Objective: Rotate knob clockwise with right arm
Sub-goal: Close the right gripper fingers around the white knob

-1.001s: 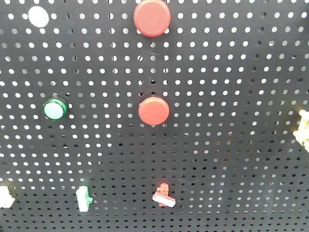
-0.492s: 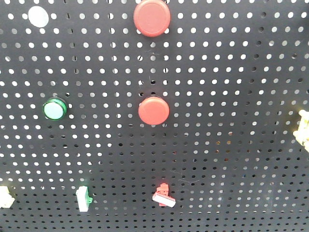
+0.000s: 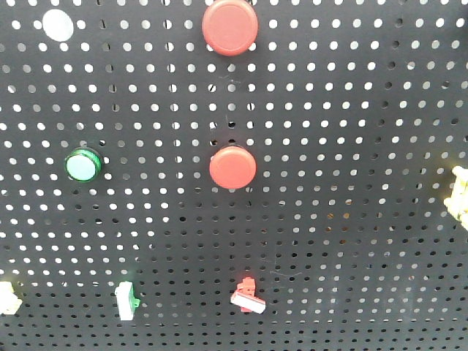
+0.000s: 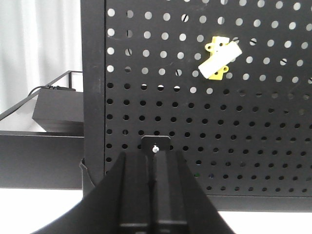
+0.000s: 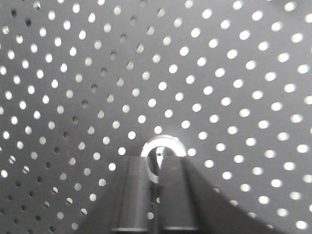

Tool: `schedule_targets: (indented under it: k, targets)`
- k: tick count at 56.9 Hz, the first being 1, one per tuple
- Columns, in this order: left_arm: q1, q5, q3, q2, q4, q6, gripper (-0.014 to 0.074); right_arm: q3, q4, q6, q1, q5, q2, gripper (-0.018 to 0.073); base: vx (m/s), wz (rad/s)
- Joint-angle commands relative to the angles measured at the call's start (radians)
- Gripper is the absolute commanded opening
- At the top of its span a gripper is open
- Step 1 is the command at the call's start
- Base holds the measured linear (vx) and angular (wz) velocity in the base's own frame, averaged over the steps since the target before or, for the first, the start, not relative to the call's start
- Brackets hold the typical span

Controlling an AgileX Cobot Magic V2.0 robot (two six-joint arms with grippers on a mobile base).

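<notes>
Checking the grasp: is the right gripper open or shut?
Shut: right gripper fingers nearly touch, thin slit only, tips at the knob. Pinching it? Cannot tell.

Front camera: square-on, pegboard [image 3: 351,110] fills frame. Left wrist: farther back, over left gripper [image 4: 152,155], facing board's side edge. Right wrist: very close, tilted, on knob [image 5: 163,144]. Pegboard common to all.
</notes>
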Motion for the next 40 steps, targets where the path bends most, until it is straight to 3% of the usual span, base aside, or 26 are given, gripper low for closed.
schedule_targets:
  k: [1, 13, 40]
  targets:
    - [0.002, -0.082, 0.013, 0.000, -0.008, -0.010, -0.0006, -0.029, -0.020, -0.006, 0.000, -0.085, 0.021, 0.0272, 0.00, 0.00]
    - [0.002, -0.082, 0.013, 0.000, -0.008, -0.010, -0.0006, -0.029, -0.022, 0.009, 0.000, -0.129, 0.054, 0.0286, 0.00, 0.00]
    - [0.002, -0.082, 0.013, 0.000, -0.008, -0.010, -0.0006, -0.029, -0.050, 0.018, 0.000, -0.167, 0.108, 0.0188, 0.00, 0.00]
